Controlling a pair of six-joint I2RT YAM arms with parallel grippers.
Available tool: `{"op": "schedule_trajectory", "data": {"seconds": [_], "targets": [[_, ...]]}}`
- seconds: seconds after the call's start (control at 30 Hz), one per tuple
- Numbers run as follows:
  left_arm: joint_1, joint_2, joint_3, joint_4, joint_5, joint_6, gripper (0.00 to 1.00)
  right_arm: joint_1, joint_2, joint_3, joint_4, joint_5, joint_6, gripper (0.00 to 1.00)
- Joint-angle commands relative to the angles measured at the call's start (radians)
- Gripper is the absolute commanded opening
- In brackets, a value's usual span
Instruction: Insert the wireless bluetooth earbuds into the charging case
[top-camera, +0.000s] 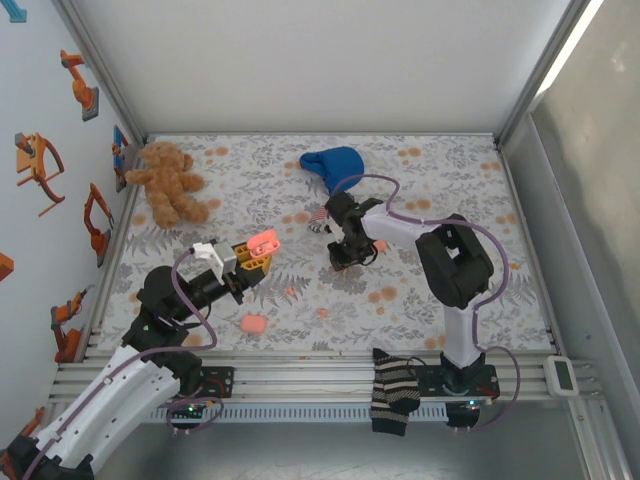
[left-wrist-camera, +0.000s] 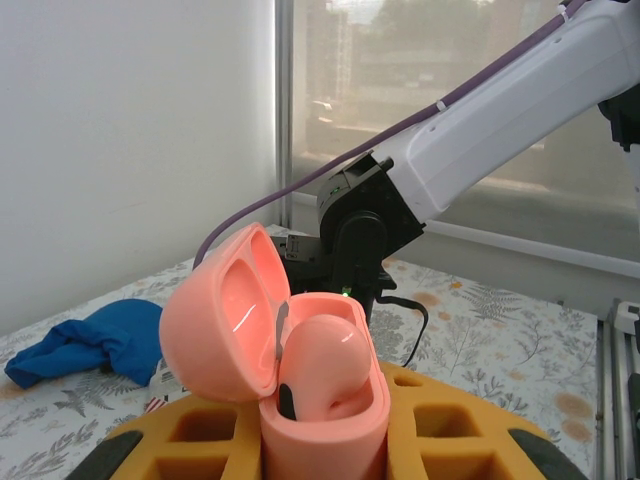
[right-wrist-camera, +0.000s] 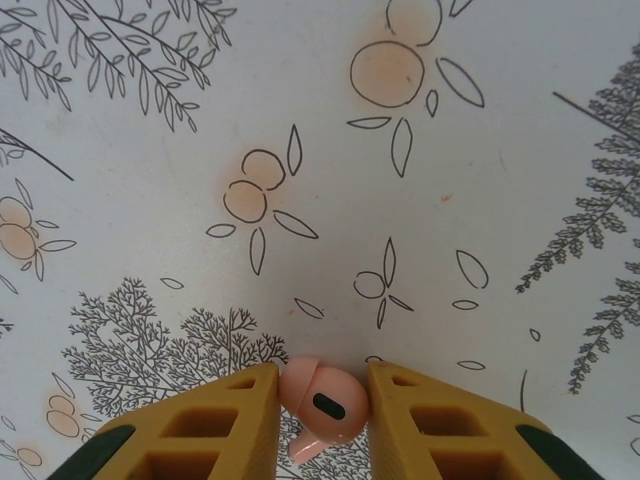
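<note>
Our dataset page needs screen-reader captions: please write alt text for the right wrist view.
A small coral-pink plastic earbud with a dark oval spot sits pinched between the two yellow fingers of the right gripper, on a white tablecloth printed with grey ferns and orange flowers.

wall (top-camera: 300, 60): white panel | table (top-camera: 520, 300): floral print | window (left-wrist-camera: 380, 70): daylight

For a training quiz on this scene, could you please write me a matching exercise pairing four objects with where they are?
Things: 1 charging case; 2 loose earbud; 3 teddy bear; 4 striped sock.
Places: A draped over the near edge of the table; B between the fingers of the right gripper; C far-left corner; D held, lid open, by the left gripper.
Pairs: 1-D; 2-B; 3-C; 4-A.
</note>
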Motion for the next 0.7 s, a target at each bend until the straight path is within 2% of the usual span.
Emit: {"op": "schedule_trajectory", "data": {"seconds": [0.0,0.67], "targets": [[-0.005,-0.004,0.011,0.002,-0.003,0.022,0.00,0.021,0.031,0.015,-0.009,-0.028,-0.005,0.26],[-0.005,0.020,0.015,0.021,0.000,0.012,0.00,0.021,-0.074,-0.002,0.002,0.012,-0.036,0.25]]}}
